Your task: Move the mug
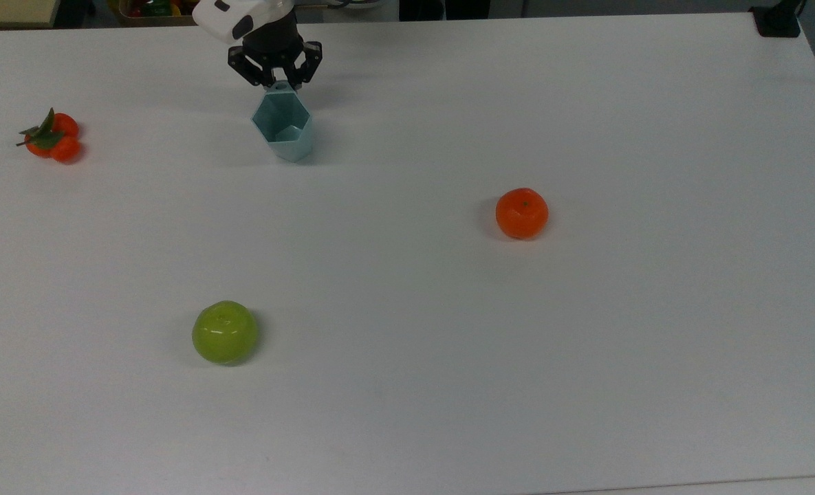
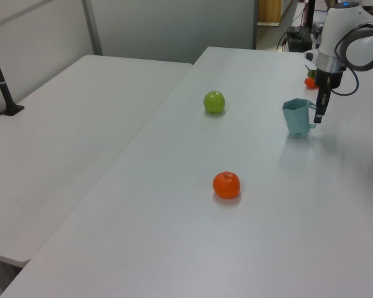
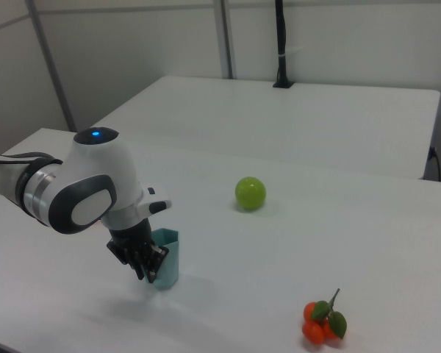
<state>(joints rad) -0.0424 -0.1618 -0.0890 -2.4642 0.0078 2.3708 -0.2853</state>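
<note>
The mug (image 1: pixel 283 130) was a pale teal-blue cup with flat facets, six-sided at the rim and narrowing toward its base, with a loop handle down its side. It stood upright on the white counter (image 1: pixel 586 330), mouth up, beside my tool's fingers. I had my tool pinched on that handle, the dark fingers (image 3: pixel 148 266) coming down beside the mug's wall in the right view and the left view (image 2: pixel 321 110).

I counted one mug. There was one green apple (image 1: pixel 225 332), well away from my tool toward the near side of the top view. One single orange (image 1: pixel 521 213) lay well apart on the top view's right. One small cluster of oranges with green leaves (image 1: pixel 51 135) sat off to the top view's left of my tool, near the counter's edge. A second white counter (image 2: pixel 68 143) adjoined mine in the left view.
</note>
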